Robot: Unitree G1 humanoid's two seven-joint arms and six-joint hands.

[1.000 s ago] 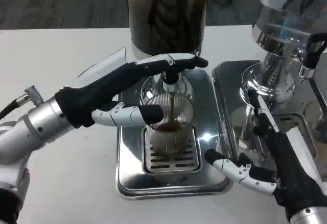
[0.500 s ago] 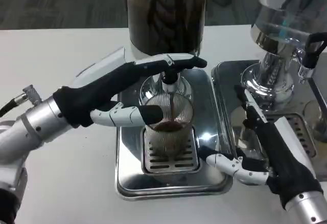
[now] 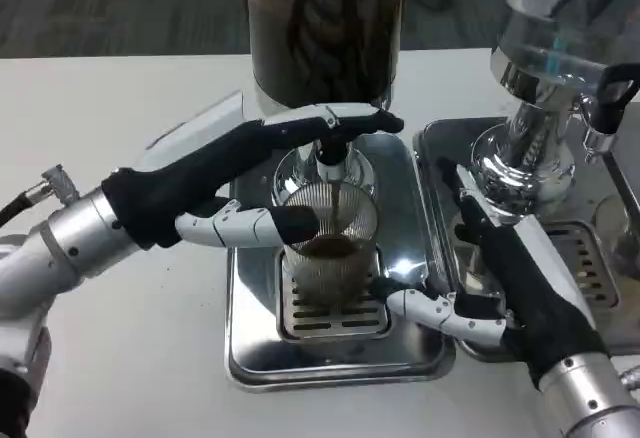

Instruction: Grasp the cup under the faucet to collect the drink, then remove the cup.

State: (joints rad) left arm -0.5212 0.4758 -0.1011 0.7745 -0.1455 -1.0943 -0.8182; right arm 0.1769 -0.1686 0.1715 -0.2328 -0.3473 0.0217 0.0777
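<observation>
Your left hand (image 3: 215,183) rests fingers on the black faucet lever (image 3: 335,148); just beneath stands the upright ribbed clear glass cup (image 3: 328,243), mouth up. Your right hand (image 3: 490,283), beside it, is spread, holding nothing.

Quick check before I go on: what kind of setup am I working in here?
Probably a drink-dispensing station on a white table, perhaps a lab mock-up. A dark-filled dispenser pours into a clear cup on a steel drip tray, with a second dispenser beside it.

The clear ribbed cup (image 3: 330,248) stands upright on the slotted grate of the metal tray (image 3: 400,353), directly under the faucet (image 3: 333,163). It is partly filled with brown drink.
</observation>
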